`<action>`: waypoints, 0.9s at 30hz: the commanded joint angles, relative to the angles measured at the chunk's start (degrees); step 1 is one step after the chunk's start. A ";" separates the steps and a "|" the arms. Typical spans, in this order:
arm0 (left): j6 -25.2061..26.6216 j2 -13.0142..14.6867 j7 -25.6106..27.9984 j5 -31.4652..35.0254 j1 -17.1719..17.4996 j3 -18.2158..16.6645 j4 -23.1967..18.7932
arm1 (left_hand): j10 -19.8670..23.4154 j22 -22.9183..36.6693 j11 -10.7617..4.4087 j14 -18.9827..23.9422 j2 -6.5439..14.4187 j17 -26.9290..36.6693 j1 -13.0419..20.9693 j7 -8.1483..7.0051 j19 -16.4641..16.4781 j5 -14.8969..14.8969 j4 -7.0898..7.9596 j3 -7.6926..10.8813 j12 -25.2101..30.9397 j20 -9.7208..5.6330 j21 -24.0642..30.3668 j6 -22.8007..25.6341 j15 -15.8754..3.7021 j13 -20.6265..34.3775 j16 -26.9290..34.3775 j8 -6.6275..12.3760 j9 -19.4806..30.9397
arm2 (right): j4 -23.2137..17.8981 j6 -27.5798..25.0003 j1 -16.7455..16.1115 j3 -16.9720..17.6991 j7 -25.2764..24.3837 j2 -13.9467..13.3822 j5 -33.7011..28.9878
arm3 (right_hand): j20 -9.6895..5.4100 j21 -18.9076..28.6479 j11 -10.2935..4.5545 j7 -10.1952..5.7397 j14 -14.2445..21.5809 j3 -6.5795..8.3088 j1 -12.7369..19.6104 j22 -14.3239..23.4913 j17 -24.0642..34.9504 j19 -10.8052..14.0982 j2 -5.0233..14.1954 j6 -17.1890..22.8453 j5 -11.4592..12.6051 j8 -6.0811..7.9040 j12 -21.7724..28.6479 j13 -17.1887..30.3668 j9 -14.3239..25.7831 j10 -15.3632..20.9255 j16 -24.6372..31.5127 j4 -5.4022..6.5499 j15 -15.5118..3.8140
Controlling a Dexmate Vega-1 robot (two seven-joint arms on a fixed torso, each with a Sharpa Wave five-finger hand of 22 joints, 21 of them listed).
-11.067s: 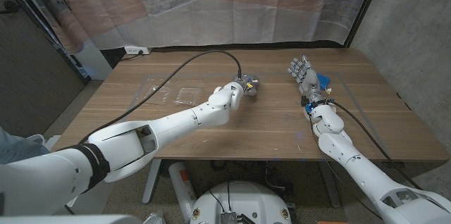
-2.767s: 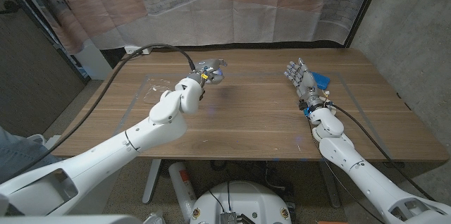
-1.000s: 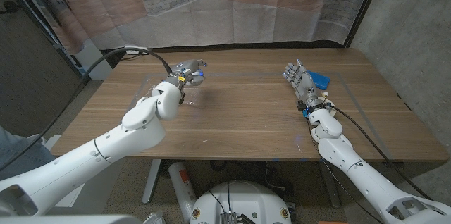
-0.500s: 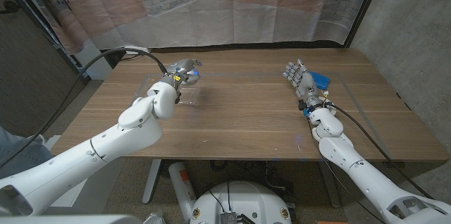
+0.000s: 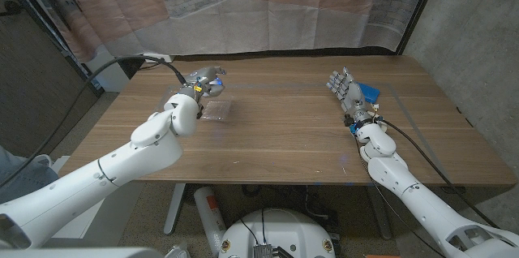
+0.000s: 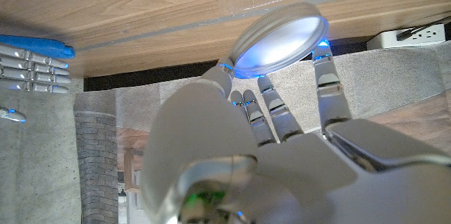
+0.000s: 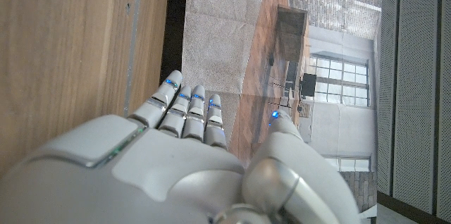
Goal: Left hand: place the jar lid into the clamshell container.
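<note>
Left hand pinches the jar lid above the clear clamshell container, the wrist view showing the lid's round face; right hand, fingers apart, stands well away beside a blue object.

No text, label, brand, number or sign is showing legibly on anything in these views.

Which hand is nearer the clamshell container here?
Left. The left hand holds the jar lid above the clear clamshell container; the right hand stands far across the table.
</note>
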 commanded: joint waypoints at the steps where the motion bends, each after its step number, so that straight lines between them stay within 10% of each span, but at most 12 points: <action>1: 0.18 1.32 1.49 -2.13 0.49 -0.51 0.29 | 0.52 0.15 0.06 0.60 0.47 0.09 -0.07 0.04 7.25 0.18 -0.04 0.23 -0.11 -7.43 0.20 0.57 -2.89 0.30 -0.37 -0.04 0.09 | -2.05 -0.52 -0.91 0.27 -0.87 -0.79 -0.24 | -0.74 -0.17 -0.20 0.06 0.44 0.04 0.13 0.21 0.32 0.55 0.56 0.44 -0.09 -0.06 0.08 0.30 0.10 0.23 -0.02 -0.33 -0.28; 27: -3.32 1.87 3.45 -5.38 -0.21 -0.87 3.61 | 0.88 0.17 0.02 0.63 0.39 0.05 -0.17 -0.18 7.06 0.18 -0.08 0.32 -0.24 -7.54 0.05 1.18 -3.05 0.28 -0.56 -0.02 0.07 | -4.87 -1.08 -2.05 0.22 -2.91 -1.54 -1.33 | -0.80 -0.57 0.05 -0.01 0.45 0.00 0.13 0.23 0.31 0.77 0.62 0.49 -0.08 -0.05 0.08 0.30 0.10 0.34 -0.09 -0.43 -0.23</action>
